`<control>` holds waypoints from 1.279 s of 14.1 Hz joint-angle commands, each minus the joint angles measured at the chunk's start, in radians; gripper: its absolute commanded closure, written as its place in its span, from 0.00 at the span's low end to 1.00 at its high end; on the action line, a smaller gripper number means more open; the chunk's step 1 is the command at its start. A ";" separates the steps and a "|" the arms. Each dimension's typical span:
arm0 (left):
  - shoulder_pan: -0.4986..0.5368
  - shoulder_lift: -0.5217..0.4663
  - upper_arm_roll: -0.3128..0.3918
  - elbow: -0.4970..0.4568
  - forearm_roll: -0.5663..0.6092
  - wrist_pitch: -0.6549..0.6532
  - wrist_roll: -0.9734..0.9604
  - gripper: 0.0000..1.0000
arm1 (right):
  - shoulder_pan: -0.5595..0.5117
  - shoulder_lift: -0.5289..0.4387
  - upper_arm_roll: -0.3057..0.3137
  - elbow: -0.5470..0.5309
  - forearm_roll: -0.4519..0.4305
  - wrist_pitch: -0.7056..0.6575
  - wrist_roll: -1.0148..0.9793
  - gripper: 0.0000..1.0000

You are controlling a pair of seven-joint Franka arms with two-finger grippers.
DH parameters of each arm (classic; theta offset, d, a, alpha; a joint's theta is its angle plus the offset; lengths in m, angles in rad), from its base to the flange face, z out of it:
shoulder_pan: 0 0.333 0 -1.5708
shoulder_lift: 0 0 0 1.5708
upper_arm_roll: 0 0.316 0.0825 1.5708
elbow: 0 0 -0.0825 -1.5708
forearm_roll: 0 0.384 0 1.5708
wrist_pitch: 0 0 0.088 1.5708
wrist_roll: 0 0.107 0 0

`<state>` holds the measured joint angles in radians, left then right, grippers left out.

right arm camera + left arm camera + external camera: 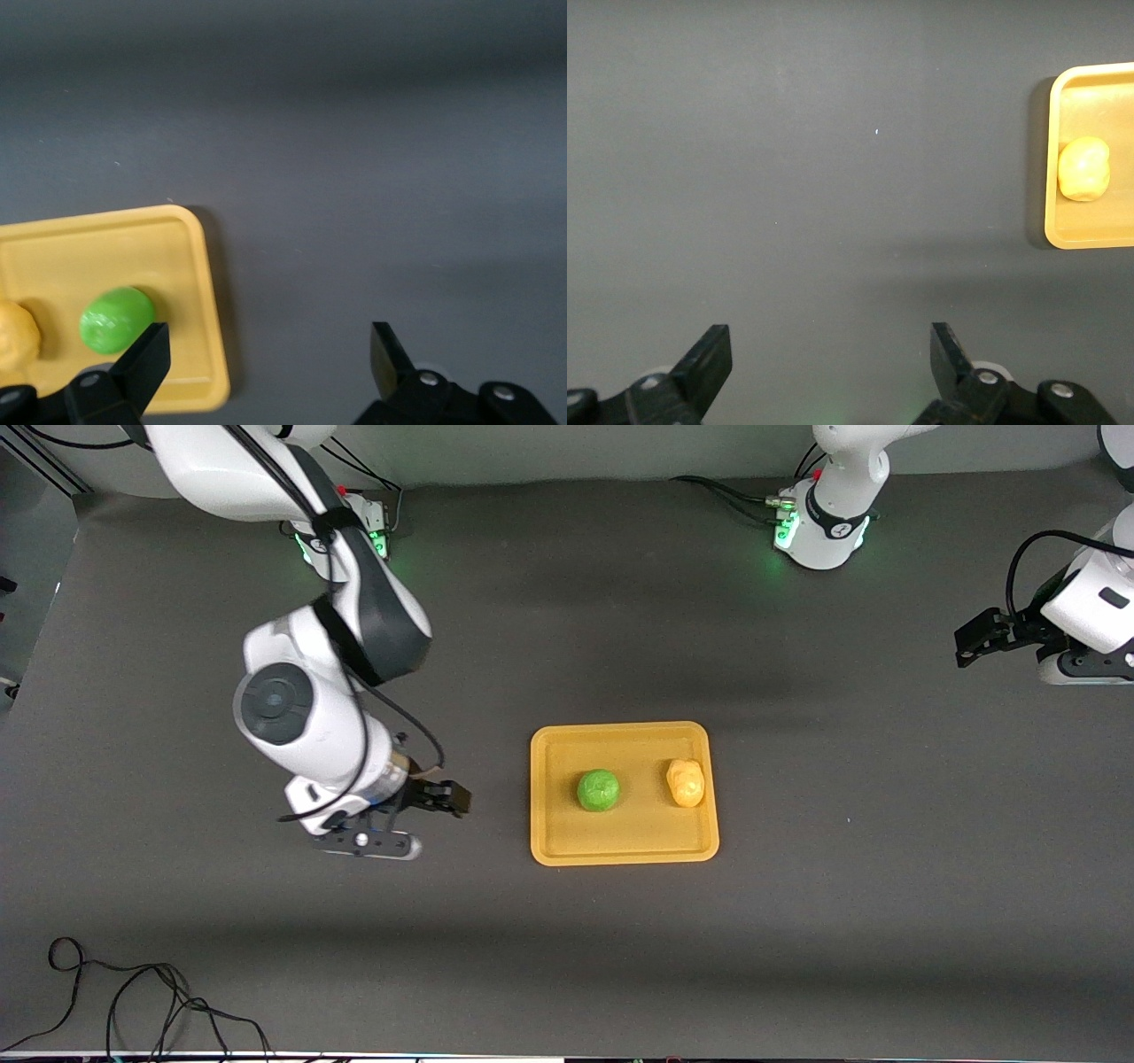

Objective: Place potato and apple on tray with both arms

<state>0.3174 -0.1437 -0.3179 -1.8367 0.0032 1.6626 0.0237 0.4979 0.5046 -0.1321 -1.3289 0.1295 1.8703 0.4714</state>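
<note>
Apple [598, 790] and potato [686, 783] on tray [620, 852], apart from both spread, empty grippers: right gripper [416, 815], left gripper [979, 642].

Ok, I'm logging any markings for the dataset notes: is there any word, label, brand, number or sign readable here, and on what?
None: no readable text shows in any view.
The tray, the apple and the potato are unmarked.
The left arm's base carries a small dark mark, too small to read.
The right hand and the left hand, both open, show no label.
</note>
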 commanded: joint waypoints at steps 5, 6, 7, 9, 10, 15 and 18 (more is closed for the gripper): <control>-0.004 -0.034 0.006 -0.033 -0.014 0.017 0.019 0.00 | 0.004 -0.244 -0.158 -0.059 -0.013 -0.218 -0.048 0.00; -0.004 -0.034 0.006 -0.033 -0.014 0.017 0.019 0.00 | -0.027 -0.270 -0.155 -0.059 -0.014 -0.256 -0.053 0.00; -0.004 -0.034 0.008 -0.033 -0.015 0.019 0.018 0.00 | -0.073 -0.296 -0.146 -0.064 -0.014 -0.285 -0.072 0.00; -0.003 -0.033 0.008 -0.033 -0.015 0.028 0.018 0.00 | -0.149 -0.333 -0.120 -0.072 -0.014 -0.312 -0.237 0.00; -0.004 -0.033 0.010 -0.033 -0.015 0.028 0.018 0.00 | -0.191 -0.342 -0.101 -0.072 -0.016 -0.313 -0.275 0.00; 0.006 -0.034 0.011 -0.033 -0.015 0.028 0.019 0.00 | -0.388 -0.474 0.117 -0.228 -0.152 -0.306 -0.286 0.00; 0.005 -0.034 0.016 -0.033 -0.015 0.029 0.019 0.00 | -0.562 -0.520 0.275 -0.274 -0.152 -0.298 -0.312 0.00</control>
<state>0.3195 -0.1440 -0.3100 -1.8399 0.0029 1.6719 0.0238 0.0152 0.0554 0.0727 -1.5239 -0.0021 1.5482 0.1954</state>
